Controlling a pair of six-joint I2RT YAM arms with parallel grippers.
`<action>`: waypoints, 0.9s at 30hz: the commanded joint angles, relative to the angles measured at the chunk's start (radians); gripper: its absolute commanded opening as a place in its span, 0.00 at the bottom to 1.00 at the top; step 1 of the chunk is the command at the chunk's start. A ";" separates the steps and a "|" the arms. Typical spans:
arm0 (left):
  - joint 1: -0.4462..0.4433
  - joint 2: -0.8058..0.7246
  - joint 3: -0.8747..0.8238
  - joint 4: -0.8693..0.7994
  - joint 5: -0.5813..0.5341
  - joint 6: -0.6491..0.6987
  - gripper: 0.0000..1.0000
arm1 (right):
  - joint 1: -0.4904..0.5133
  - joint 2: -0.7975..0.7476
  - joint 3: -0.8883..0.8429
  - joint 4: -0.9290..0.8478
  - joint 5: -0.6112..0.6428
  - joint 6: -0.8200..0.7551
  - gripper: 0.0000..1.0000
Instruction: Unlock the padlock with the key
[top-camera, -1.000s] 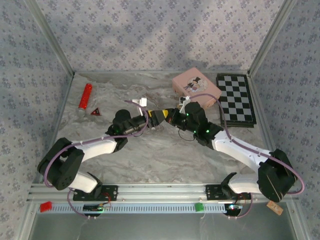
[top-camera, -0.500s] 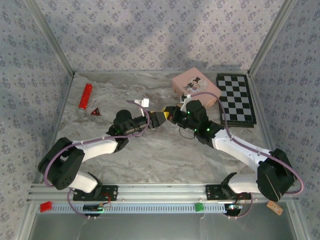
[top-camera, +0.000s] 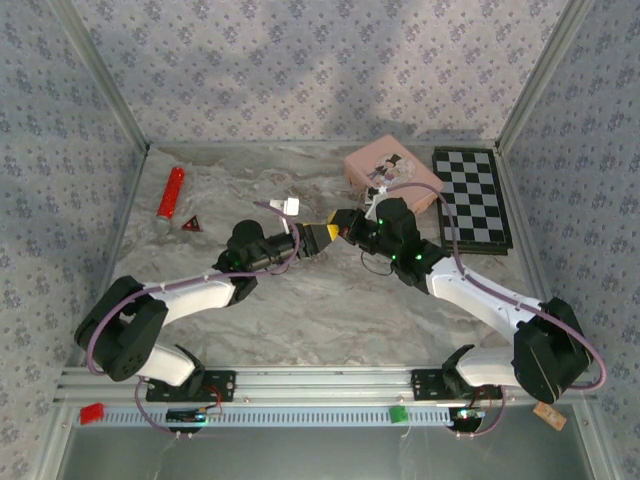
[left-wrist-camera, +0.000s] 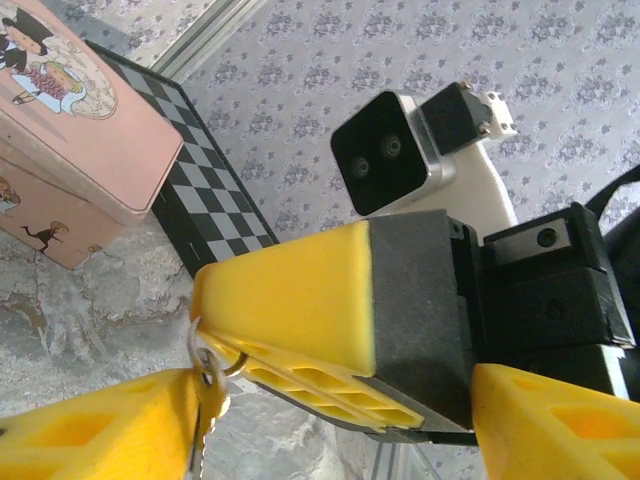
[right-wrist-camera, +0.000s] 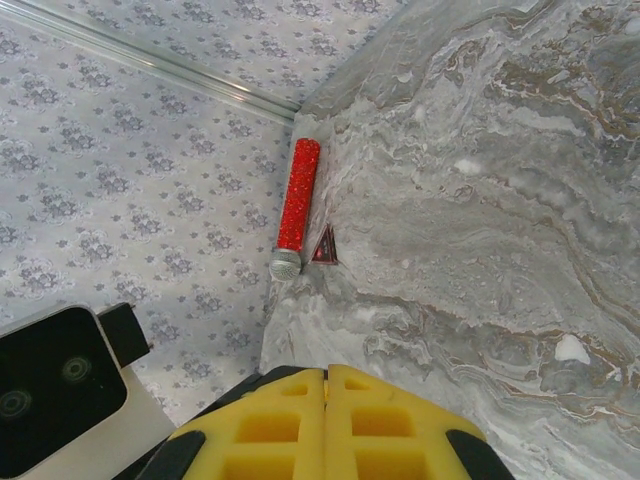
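**End effectors tip to tip over the middle of the worktop (top-camera: 330, 310)**

The right end effector (top-camera: 346, 221), its fingers pressed together, pinched a small silver ring (left-wrist-camera: 214, 358) at its tip, just near-left of the pink box (top-camera: 392, 172). A thin metal piece dangled from the ring. The left end effector (top-camera: 322, 234) stood spread, one finger on either side of that tip. Whether the ring belonged to the padlock or the key could not be told.
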 joint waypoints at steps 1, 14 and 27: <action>-0.006 -0.022 0.001 0.005 0.005 0.020 0.65 | -0.007 -0.005 0.000 0.005 0.014 0.007 0.00; -0.005 -0.003 0.009 -0.048 -0.003 0.052 0.60 | 0.001 -0.009 0.003 0.011 0.009 0.011 0.00; -0.003 -0.019 0.005 -0.111 -0.047 0.076 0.54 | 0.006 -0.029 0.002 0.007 0.022 0.006 0.00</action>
